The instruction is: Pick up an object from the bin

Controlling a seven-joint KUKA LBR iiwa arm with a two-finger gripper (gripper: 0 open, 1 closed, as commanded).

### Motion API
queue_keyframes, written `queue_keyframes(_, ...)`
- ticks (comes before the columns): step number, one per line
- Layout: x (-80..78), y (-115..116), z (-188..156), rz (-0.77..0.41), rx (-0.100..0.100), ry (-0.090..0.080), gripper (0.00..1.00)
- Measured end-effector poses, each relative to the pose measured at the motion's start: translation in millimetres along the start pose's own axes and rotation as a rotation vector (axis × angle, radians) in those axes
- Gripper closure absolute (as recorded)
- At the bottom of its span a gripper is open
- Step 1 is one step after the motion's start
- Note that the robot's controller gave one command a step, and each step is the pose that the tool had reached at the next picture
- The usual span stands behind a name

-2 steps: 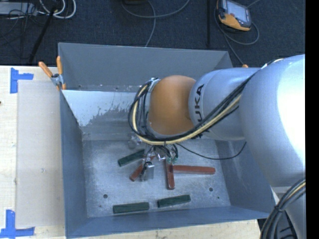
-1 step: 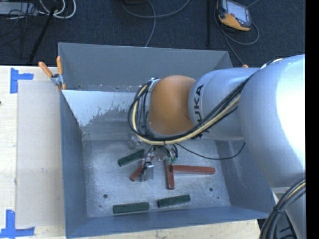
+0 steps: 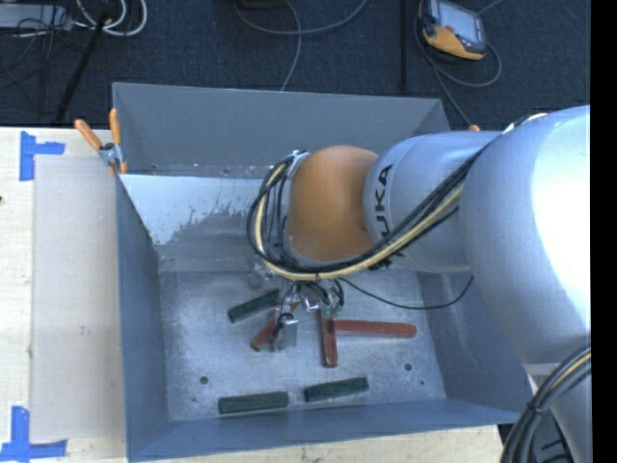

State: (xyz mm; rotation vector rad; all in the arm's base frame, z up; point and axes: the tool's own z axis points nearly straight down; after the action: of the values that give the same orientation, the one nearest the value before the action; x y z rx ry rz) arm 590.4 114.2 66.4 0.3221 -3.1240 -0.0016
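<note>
My gripper (image 3: 287, 322) hangs low over the middle of the bin floor, under the arm's orange cover. A short red-brown piece (image 3: 262, 338) lies right at its tip, on the left side. Just above that piece, a dark green bar (image 3: 253, 307) lies slanted, with its right end under the gripper. To the right, a red-brown bar (image 3: 329, 343) stands lengthwise beside the gripper. Another red-brown bar (image 3: 378, 330) runs sideways from its top end.
Two more dark green bars lie near the bin's front wall, one at the left (image 3: 253, 404) and one further right (image 3: 336, 390). The arm and its cables cover the bin's right and back middle.
</note>
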Motion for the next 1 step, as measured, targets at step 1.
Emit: queue_keyframes(1,-0.4,-0.1,-0.4,0.001,0.000,-0.001,1.00)
